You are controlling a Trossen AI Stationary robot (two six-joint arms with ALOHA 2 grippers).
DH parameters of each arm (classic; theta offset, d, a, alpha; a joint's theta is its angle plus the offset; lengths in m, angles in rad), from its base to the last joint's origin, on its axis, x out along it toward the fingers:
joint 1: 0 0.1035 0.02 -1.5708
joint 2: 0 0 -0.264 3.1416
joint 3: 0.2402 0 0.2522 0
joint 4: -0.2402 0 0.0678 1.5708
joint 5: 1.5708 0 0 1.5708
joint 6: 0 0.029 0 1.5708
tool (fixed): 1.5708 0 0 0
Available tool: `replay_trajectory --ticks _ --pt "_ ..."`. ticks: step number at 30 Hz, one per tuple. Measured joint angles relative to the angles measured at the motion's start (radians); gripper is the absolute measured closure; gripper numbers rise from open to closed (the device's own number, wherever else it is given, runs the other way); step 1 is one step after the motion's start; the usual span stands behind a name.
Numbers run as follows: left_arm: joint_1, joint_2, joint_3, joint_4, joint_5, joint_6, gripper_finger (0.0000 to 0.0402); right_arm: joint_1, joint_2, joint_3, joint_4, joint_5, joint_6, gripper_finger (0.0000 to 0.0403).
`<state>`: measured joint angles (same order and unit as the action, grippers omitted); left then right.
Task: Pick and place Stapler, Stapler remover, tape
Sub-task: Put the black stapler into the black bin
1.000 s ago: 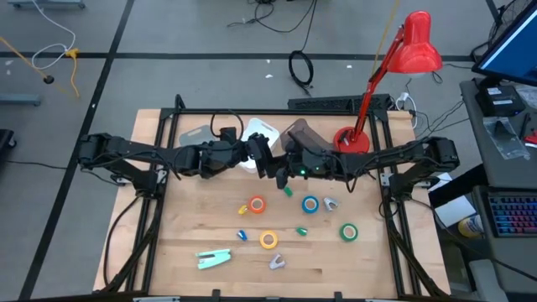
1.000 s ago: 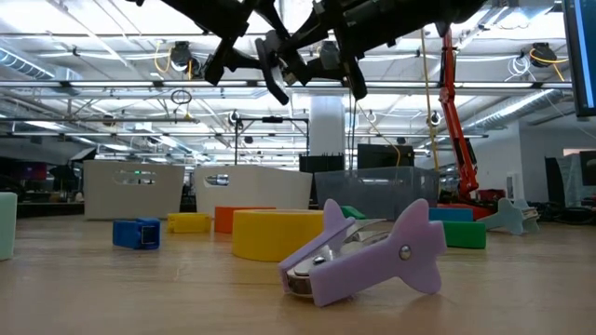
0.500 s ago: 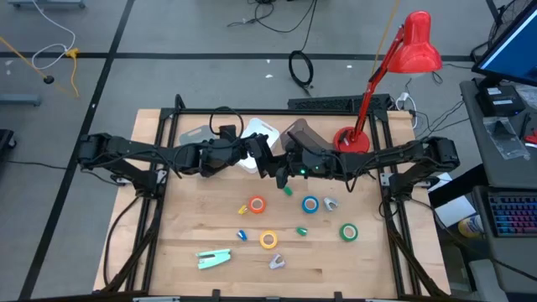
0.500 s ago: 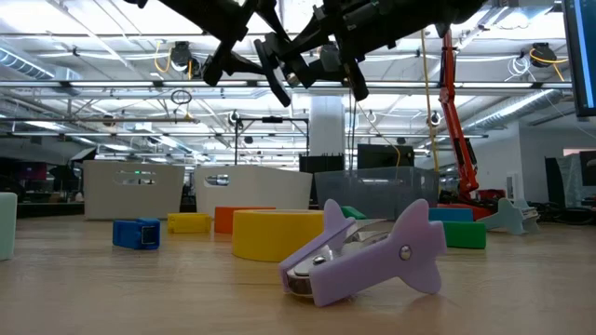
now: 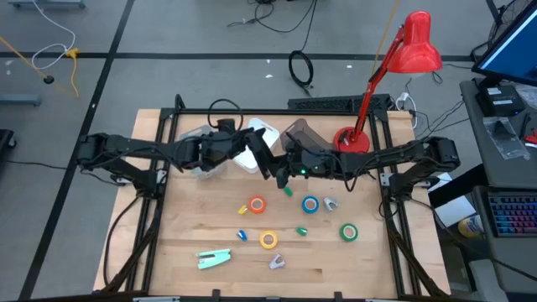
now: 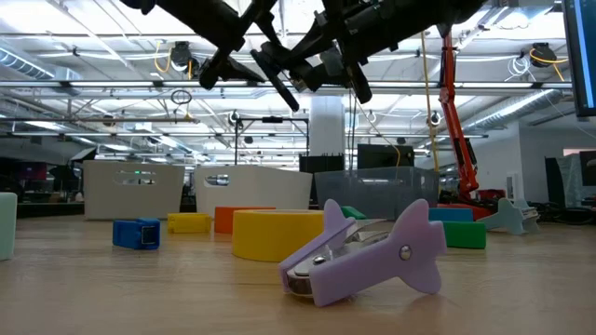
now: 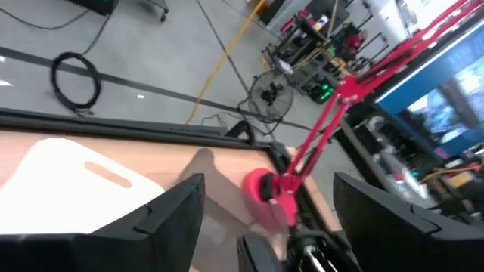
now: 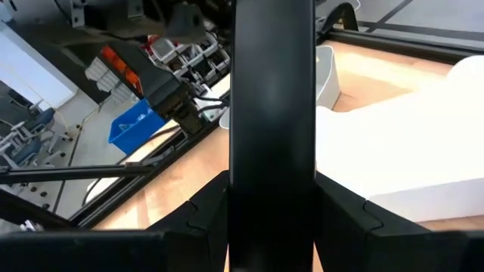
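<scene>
My right gripper [image 5: 273, 164] hovers over the table's middle, shut on a long black bar-shaped thing [image 5: 262, 158], seemingly a black stapler. My left gripper [image 5: 248, 144] stands open just beyond it toward the far edge, with nothing between its fingers [image 7: 174, 219]. On the table lie a teal stapler [image 5: 214, 258], a purple stapler remover [image 5: 277, 262] that is large in the low view [image 6: 363, 251], a grey one [image 5: 330, 204], and tape rolls in orange [image 5: 257, 204], blue [image 5: 310, 204], yellow [image 5: 268, 240] and green [image 5: 348, 231]. My right gripper pinches the black bar by its two long sides [image 8: 272, 151] between its two fingers [image 8: 200, 219]. The fingers come about level from the table's right and lie across the bar. The bar hangs tilted [image 6: 282, 82], lifted well clear of the table.
White containers [image 5: 258, 132] and a grey bin [image 5: 195, 137] stand at the far side behind the grippers, and a red desk lamp's base [image 5: 351, 139] at the far right. Small coloured pieces [image 5: 242, 235] lie among the tape rolls. Black frame rails [image 5: 155, 218] run along both table sides.
My left gripper has swung toward the table's far edge, away from the black bar, and has rolled a little. My right gripper has kept the bar in place above the table.
</scene>
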<state>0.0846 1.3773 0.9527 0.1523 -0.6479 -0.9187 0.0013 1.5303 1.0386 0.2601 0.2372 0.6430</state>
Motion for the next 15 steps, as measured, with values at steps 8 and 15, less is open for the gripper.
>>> replay_trajectory --ticks 8,15 --pt "0.061 0.000 0.000 -0.003 0.001 0.008 0.0115 0.001 -0.001 0.000 -0.003 -0.003 0.001 0.0268" --pt "0.107 0.000 0.000 -0.004 0.045 0.040 0.0123 0.001 -0.001 0.000 -0.004 -0.001 0.000 0.0268"
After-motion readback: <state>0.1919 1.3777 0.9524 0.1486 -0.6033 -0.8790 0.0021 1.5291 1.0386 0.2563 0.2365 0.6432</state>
